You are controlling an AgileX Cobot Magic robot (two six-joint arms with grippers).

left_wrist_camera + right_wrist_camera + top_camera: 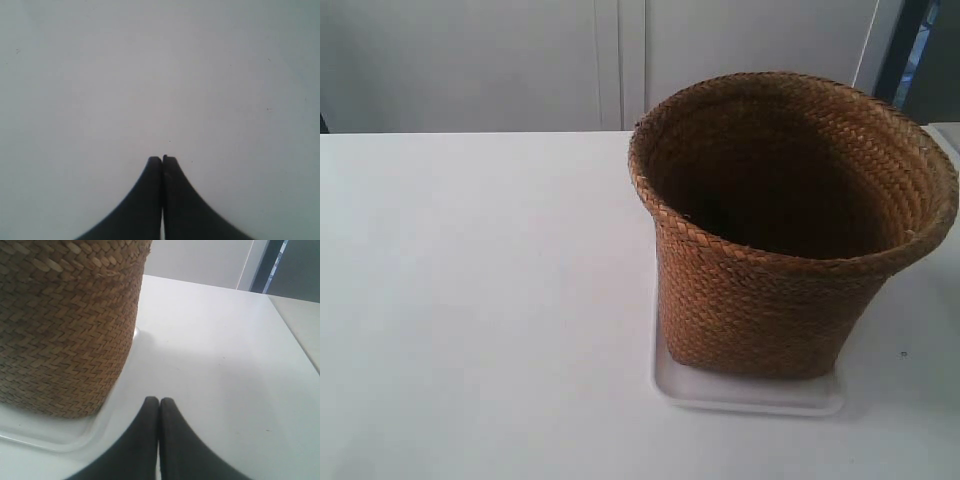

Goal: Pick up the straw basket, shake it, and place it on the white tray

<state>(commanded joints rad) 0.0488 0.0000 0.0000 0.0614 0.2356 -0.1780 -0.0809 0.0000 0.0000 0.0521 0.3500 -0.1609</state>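
Observation:
The brown braided straw basket (pixel 790 240) stands upright on the white tray (pixel 750 395) at the exterior view's right, its dark inside showing. No arm appears in that view. In the right wrist view the straw basket (pixel 65 325) rests on the white tray (pixel 50 432), and my right gripper (pixel 159 400) is shut and empty just beside the tray's corner, apart from the basket. My left gripper (pixel 162 158) is shut with nothing in it, over bare white table; neither basket nor tray shows in its view.
The white table (pixel 470 300) stretches wide at the exterior view's left. A pale wall with panels (pixel 620 60) stands behind it. The table's edge (pixel 292 340) and a dark vertical strip (pixel 277 265) show in the right wrist view.

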